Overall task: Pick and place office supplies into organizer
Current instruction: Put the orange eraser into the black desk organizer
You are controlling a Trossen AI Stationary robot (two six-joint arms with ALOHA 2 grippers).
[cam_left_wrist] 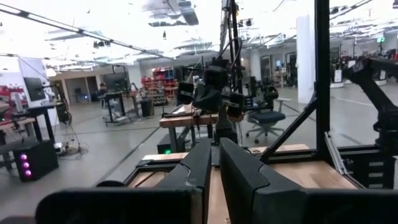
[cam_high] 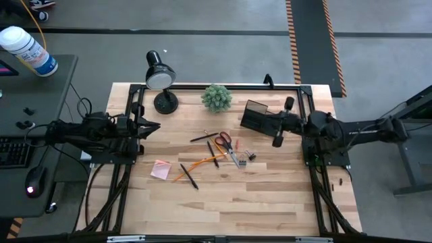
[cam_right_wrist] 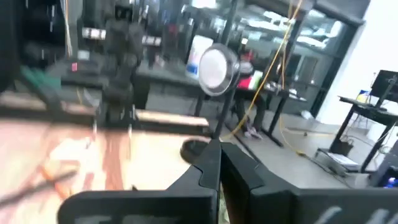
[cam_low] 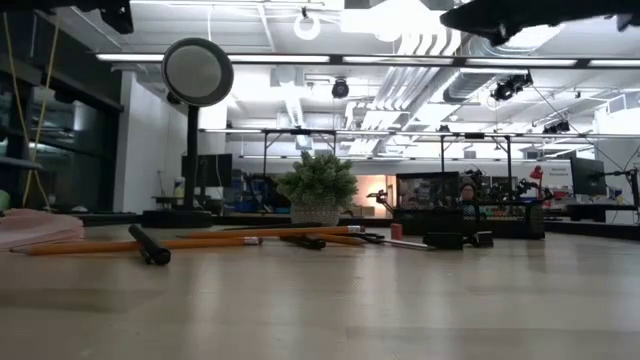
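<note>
The office supplies lie loose mid-table: red-handled scissors (cam_high: 226,143), orange pencils (cam_high: 196,164), black pens (cam_high: 202,137), a pink sticky-note pad (cam_high: 160,169) and small dark clips (cam_high: 248,156). The black organizer (cam_high: 248,111) stands at the far right, beside the plant. My left gripper (cam_high: 156,126) (cam_left_wrist: 216,163) hovers at the table's left edge, its fingers all but together and holding nothing. My right gripper (cam_high: 260,121) (cam_right_wrist: 219,158) is raised at the right, over the organizer's near side, shut and empty. Both point level toward the table's middle.
A green plant (cam_high: 217,97) and a black desk lamp (cam_high: 160,74) stand along the far edge. Black frame rails run along the table's left and right sides. Bare wood stretches across the near half of the table (cam_high: 223,209).
</note>
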